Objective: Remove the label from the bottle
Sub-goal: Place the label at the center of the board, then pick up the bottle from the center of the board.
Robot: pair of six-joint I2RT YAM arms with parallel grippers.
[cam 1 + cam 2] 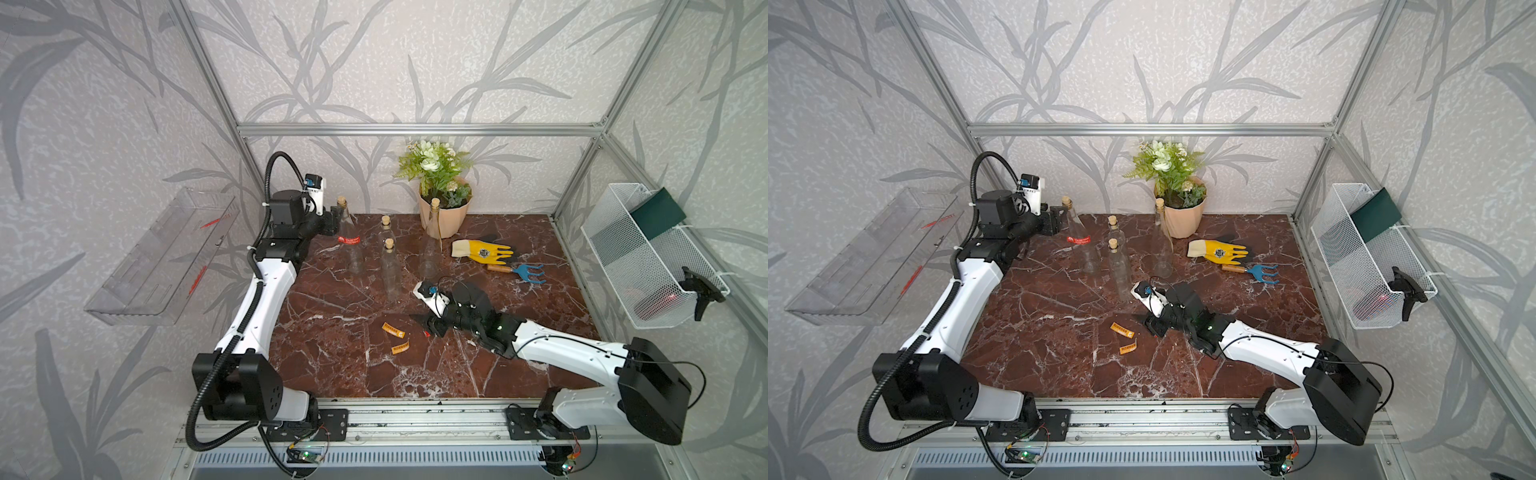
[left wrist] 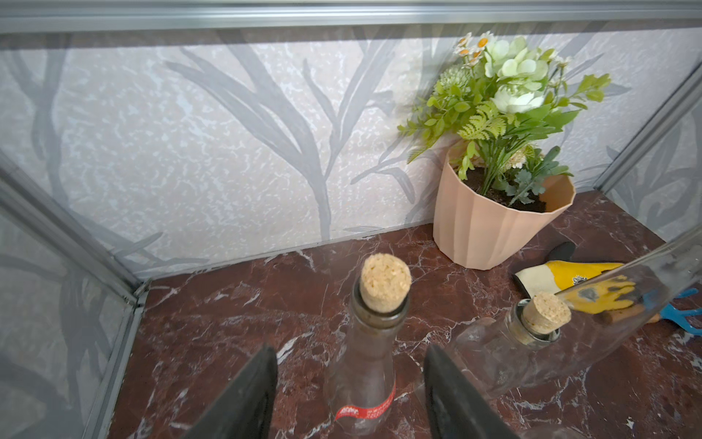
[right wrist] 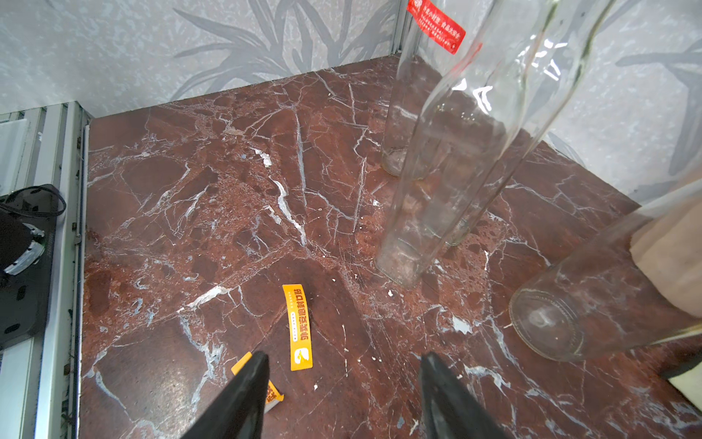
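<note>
A clear glass bottle (image 1: 348,237) with a cork (image 2: 385,282) stands at the back left of the marble table. A red label (image 1: 348,239) wraps its shoulder, and that label (image 2: 364,410) also shows in the left wrist view. My left gripper (image 2: 348,349) is open and just short of the bottle's neck; in a top view the left gripper (image 1: 335,217) sits level with the neck. My right gripper (image 3: 343,355) is open and empty, low over the table's middle (image 1: 422,323). Two peeled orange labels (image 3: 297,327) (image 3: 267,389) lie beside its fingers.
Three unlabelled corked bottles (image 1: 390,270) (image 1: 385,232) (image 1: 432,241) stand close to the right of the labelled one. A potted plant (image 1: 442,216), yellow glove (image 1: 484,250) and blue hand rake (image 1: 519,272) are at the back right. A wire basket (image 1: 648,257) and clear tray (image 1: 162,262) hang on the side walls.
</note>
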